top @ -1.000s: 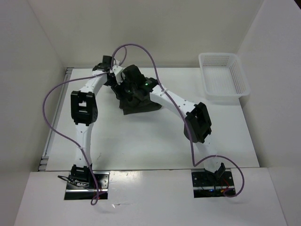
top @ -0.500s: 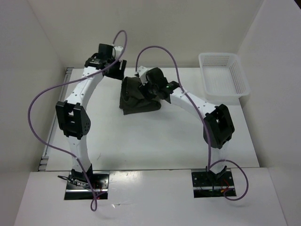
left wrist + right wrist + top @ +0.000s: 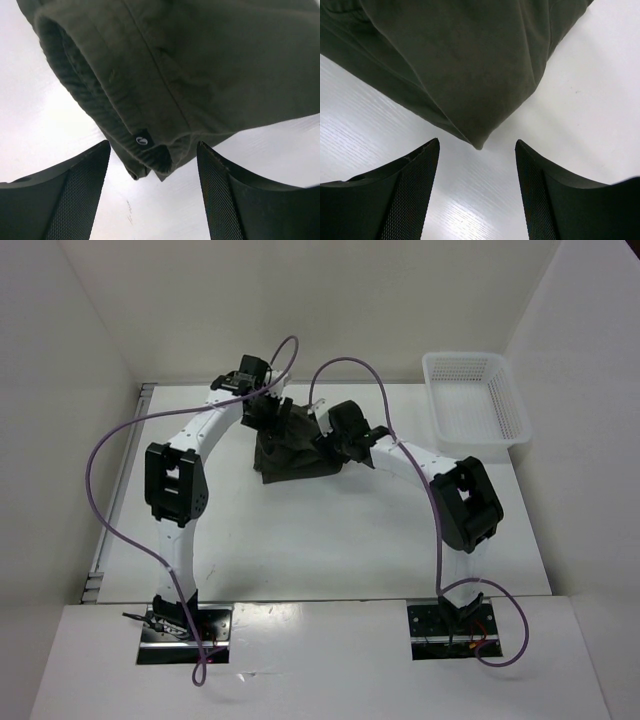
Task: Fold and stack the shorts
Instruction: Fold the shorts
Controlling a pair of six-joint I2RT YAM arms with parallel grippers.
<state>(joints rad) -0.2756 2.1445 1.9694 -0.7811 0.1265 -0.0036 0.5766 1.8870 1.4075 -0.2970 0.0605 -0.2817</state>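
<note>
The shorts [image 3: 292,462] lie as a dark olive bundle on the bench [image 3: 300,540], towards the far edge and a little left of its middle, well apart from the white mesh basket [image 3: 476,400] at the far right corner. From above, the bundle's near side is a fairly straight line running left to right, roughly parallel to the bench's near edge, so the long axis seems to lie across the bench. Its far half is covered by both wrists, so the full outline and the number of layers cannot be made out.

The left fingers [image 3: 75,200] are spread wide with nothing gripped. In the left wrist view the ribbed waistband [image 3: 107,107] runs on a slant from upper left down to a corner that points into the gap between them. A small dark tag [image 3: 143,140] with a pale mark sits near that corner. The cloth runs off the top and right of the view.

The right fingers [image 3: 402,195] are also spread wide and hold nothing. In the right wrist view a smooth folded corner of the cloth points at the gap, its tip level with the fingertips and touching neither. The rest is cut off at the top. Whether either pair rests on the bench cannot be told.
</note>
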